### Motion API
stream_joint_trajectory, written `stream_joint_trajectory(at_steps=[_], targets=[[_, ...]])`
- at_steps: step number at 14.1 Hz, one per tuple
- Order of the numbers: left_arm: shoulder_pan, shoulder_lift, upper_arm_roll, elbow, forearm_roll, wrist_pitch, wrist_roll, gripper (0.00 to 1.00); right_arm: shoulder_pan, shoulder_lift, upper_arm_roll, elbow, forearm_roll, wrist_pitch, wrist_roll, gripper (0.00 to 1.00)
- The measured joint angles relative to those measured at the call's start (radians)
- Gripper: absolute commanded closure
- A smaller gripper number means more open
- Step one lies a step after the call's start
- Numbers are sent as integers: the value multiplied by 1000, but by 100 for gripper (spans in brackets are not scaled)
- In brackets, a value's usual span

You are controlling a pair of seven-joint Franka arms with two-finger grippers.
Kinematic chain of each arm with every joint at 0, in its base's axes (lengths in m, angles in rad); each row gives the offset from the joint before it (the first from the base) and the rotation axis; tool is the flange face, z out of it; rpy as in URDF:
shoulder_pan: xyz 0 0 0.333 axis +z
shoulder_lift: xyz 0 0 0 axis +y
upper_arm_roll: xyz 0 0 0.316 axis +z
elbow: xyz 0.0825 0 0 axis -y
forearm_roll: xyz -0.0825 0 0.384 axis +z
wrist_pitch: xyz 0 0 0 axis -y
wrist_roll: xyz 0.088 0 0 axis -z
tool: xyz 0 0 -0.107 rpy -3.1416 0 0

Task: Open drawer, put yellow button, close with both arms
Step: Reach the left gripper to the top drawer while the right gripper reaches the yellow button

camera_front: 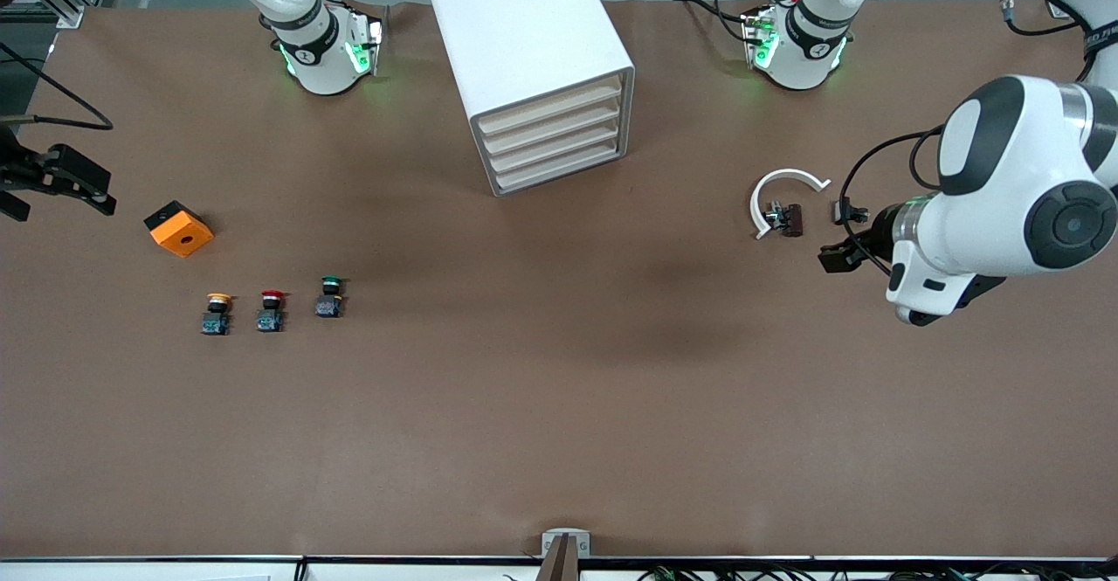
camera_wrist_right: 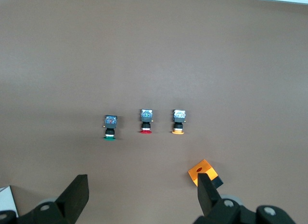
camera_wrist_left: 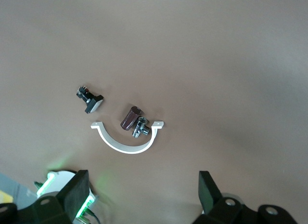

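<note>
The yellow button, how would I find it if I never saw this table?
Start at the white cabinet, then look toward the right arm's end for the orange cube. Nearer the front camera stand three small buttons; the yellow button is the end one closest to the cube, capped yellow-orange, not red or green.

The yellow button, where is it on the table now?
The yellow button stands toward the right arm's end of the table, beside the red button, and nearer to the front camera than the orange cube.
</note>
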Motion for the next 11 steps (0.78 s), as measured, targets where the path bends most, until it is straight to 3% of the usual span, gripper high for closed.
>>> stream_joint_trajectory(at_steps=[4,8,11], targets=[[-27,45,-4,3,-43,-1,-260,0,-7,26,-4,0,-19,26,0,0],[-101,113,-6,4,-223,-1,-591,0,-50,49,-6,-2,-21,60,-26,0],[-121,185,-7,5,-345,-1,-735,0,-82,112,-7,-8,-23,63,-138,0]])
